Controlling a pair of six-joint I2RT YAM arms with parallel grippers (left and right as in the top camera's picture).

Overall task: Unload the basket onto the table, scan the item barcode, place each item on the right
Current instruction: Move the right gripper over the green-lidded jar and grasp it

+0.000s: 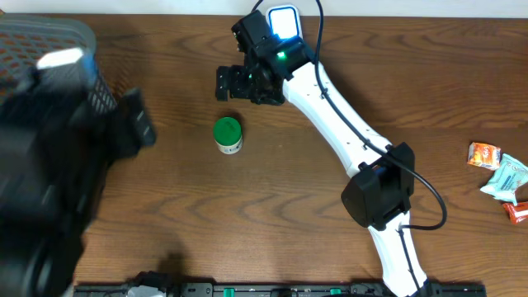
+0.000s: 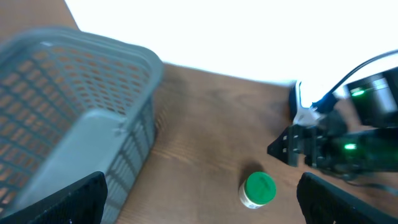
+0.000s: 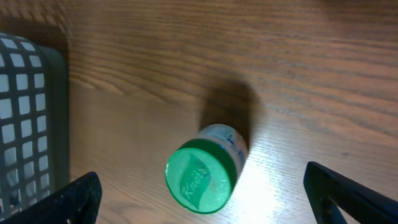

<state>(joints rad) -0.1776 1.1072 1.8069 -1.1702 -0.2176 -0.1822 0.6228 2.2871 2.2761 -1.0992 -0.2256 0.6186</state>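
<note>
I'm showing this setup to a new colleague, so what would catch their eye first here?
Probably the small green-lidded jar, standing alone in the middle of the dark wooden table. Next is the white right arm stretching diagonally across, with its open right gripper close to the jar. The grey mesh basket sits at the far left.

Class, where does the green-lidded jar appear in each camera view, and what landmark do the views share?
Overhead: green-lidded jar left of centre, in the upper half.
Left wrist: it sits near the bottom edge, right of centre.
Right wrist: it sits low, at centre.
Shared landmark: grey mesh basket, left of it in all three.
</note>
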